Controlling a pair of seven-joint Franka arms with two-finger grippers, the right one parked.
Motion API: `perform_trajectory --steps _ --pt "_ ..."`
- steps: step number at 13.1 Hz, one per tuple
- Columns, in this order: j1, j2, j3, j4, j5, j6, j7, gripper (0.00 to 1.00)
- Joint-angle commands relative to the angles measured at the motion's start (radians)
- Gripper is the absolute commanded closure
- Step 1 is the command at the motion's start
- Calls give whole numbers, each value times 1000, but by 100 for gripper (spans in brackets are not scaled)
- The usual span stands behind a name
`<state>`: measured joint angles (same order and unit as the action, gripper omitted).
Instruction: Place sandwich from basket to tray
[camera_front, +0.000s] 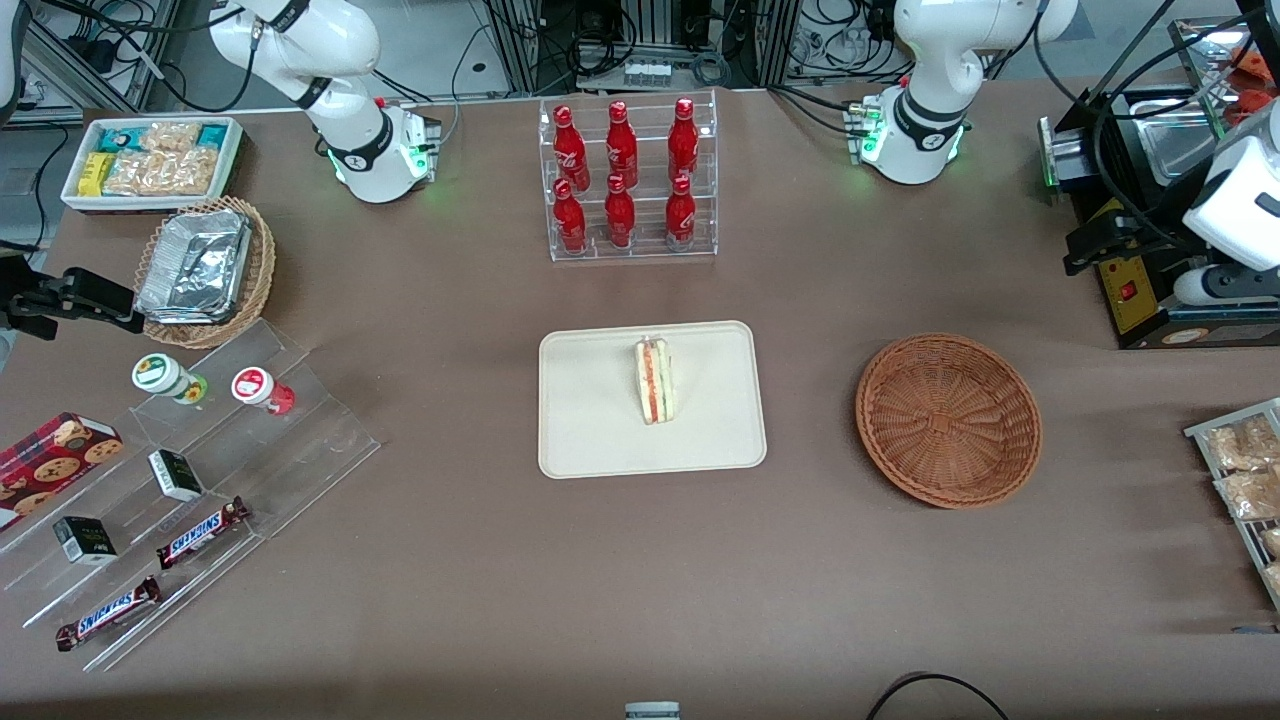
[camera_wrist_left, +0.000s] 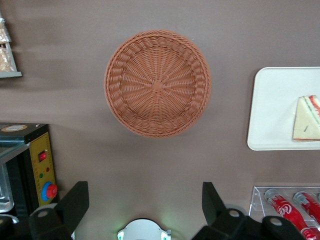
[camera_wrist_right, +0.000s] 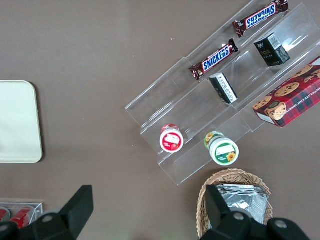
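Front view shows the sandwich (camera_front: 656, 381) lying on the tray (camera_front: 600, 440), well apart from the empty basket (camera_front: 948, 420). With jaws spread and holding nothing, the gripper (camera_wrist_left: 145, 202) hangs high above the table; it need only stay clear.

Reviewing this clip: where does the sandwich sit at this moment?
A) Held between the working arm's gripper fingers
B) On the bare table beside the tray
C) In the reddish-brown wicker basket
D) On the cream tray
D: the sandwich rests on the tray, the basket holds nothing, and the gripper hangs open and holds nothing, high above the table beside the basket.
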<state>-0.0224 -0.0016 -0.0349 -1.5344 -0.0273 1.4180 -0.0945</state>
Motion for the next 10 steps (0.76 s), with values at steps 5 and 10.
perform_trajectory --steps 5,10 --pt "21 5 -31 23 -7 24 19 0" --pt "1 5 -16 22 38 21 19 0"
